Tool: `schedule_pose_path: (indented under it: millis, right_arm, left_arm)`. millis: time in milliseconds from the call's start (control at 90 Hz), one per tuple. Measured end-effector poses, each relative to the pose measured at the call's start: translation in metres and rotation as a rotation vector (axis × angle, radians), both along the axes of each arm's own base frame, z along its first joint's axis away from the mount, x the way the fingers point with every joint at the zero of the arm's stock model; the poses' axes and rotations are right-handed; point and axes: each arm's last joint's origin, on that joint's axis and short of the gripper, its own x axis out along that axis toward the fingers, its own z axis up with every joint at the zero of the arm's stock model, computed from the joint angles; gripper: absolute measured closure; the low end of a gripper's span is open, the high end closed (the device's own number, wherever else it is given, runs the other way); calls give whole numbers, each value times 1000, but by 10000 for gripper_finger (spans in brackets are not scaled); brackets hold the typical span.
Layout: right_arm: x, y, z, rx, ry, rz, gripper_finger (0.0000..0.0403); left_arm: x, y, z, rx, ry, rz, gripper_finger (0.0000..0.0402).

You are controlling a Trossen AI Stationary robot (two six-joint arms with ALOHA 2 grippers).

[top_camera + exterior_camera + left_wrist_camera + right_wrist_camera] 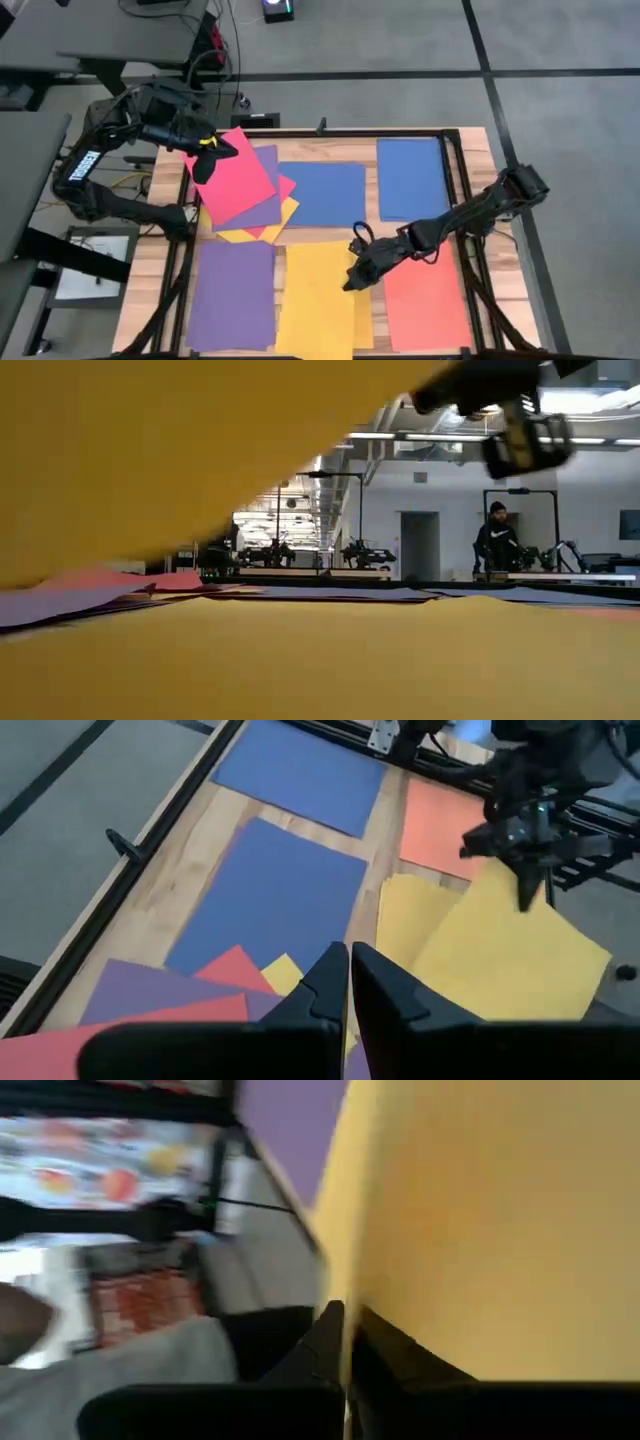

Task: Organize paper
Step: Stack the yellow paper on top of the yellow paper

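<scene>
**Yellow sheet pinched at the front of the counter, red sheet lying at the back left**

Yellow paper fills most of the low view, one sheet lifted and slanting across the upper part of the picture while another lies flat below it. Seen from above, the right gripper [352,280] reaches in from the right side and sits at the right edge of the yellow sheet [318,295] near the front middle of the wooden counter [470,140]. Its own wrist view shows the fingers [400,1365] pressed together with the yellow edge caught between them.

The left gripper [212,146] is at the back left, over a fanned pile. Its fingers [395,990] are pressed close together, empty, above the red sheet [235,178], which lies on top of that pile at a tilt. Under the red sheet, a purple sheet [268,200], another red corner and a yellow corner stick out.

The rest of the paper lies flat in separate places: a blue sheet [325,193] at the middle back, a second blue sheet [410,178] to its right, an orange-red sheet [425,300] at the front right, and a purple sheet at the front left [232,295], just beside the yellow one.

Far across the room in the low view, a person in dark clothes [496,543] stands by another workstation.
</scene>
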Motion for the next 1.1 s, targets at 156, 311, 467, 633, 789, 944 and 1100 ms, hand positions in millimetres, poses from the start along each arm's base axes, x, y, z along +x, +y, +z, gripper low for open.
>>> schedule_pose_path:
  millis: [156,311,467,633,789,944,1100]
  right_arm:
    - [-9,-10,-13,-79,161,37,403]
    - [-9,-22,-17,-167,165,104,403]
    - [-5,-34,-17,-256,113,157,403]
    - [-3,-34,-15,-278,69,197,403]
    - [-4,-26,-14,-271,51,218,403]
    - [-2,-24,-18,-275,47,232,403]
    - [10,-19,-36,-254,25,251,403]
  left_arm:
    - [1,-1,0,1,0,-8,402]
    - [2,0,0,0,2,-7,402]
    - [2,0,0,1,-1,-7,402]
    - [2,0,0,-2,-1,-4,402]
    - [2,0,0,-5,-2,0,402]
    - [2,0,0,-3,-7,0,402]
    - [2,0,1,-2,-10,0,402]
